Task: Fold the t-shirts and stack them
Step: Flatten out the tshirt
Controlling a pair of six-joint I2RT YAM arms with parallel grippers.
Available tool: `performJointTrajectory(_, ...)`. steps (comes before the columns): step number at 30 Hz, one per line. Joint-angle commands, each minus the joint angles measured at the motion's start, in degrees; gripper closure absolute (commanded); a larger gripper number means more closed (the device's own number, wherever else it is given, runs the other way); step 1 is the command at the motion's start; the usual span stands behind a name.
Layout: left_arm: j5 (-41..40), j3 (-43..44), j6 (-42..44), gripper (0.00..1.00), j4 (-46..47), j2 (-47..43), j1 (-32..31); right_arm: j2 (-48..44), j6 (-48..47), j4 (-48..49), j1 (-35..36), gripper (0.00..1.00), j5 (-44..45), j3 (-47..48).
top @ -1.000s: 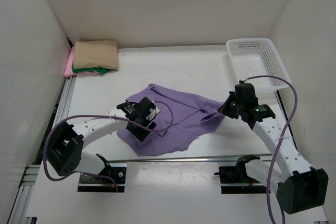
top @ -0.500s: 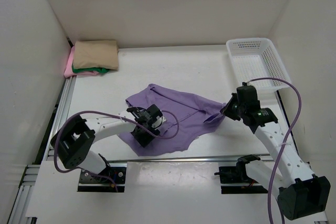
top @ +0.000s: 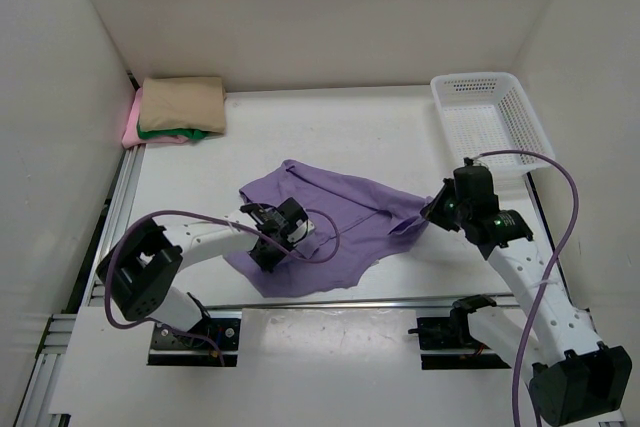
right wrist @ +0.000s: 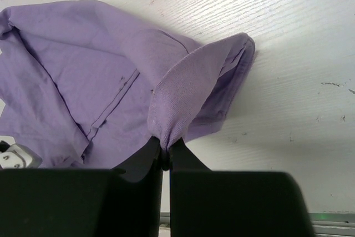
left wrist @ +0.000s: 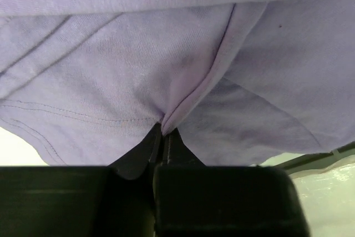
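- Now both pincers are pinching the lavender t-shirt (top: 345,217), which lies loose and crumpled on the table (top: 330,132) between them
- Left pincer (left wrist: 163,131) is clamped shut on a small pinch of cloth where a seam runs into its tips; fabric fans out ahead of it and to either side
- Right pincer (right wrist: 165,147) is clamped shut on a rolled fold at the shirt's edge; the fold arches up ahead of the tips, and the rest of the shirt spreads ahead and to its left
- Gripping opposite sides looks meant for lifting and stretching the shirt flat before folding
- The cloth is thin, matte pale purple, wrinkled, with visible stitch lines
- Far ahead of the left pincer, in the corner, the folded shirts are stacked: tan t-shirt (top: 183,102) on top, dark green t-shirt (top: 178,133) and pink t-shirt (top: 130,129) showing beneath
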Motion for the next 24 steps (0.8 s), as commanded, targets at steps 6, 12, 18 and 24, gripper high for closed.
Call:
performJointTrajectory(6, -5.3, 16.1, -0.1, 0.90, 1.3, -0.5, 11.5, 12.9, -4.3, 3.0, -5.7, 1.00, -1.2, 8.9)
performJointTrajectory(12, -7.3, 80.9, -0.1, 0.90, -8.3, 21.8, 32.1, 45.9, -9.4, -16.5, -11.5, 1.00, -8.1, 88.5)
performJointTrajectory(18, -8.9, 84.9, -0.1, 0.90, 5.2, 13.3, 41.2, 35.0, -3.1, 3.7, -15.8, 1.00, -10.2, 82.0)
performJointTrajectory(24, -7.2, 61.0, -0.1, 0.90, 6.0, 4.9, 41.2, 20.1, -2.8, 8.5, -15.8, 1.00, -11.6, 50.4)
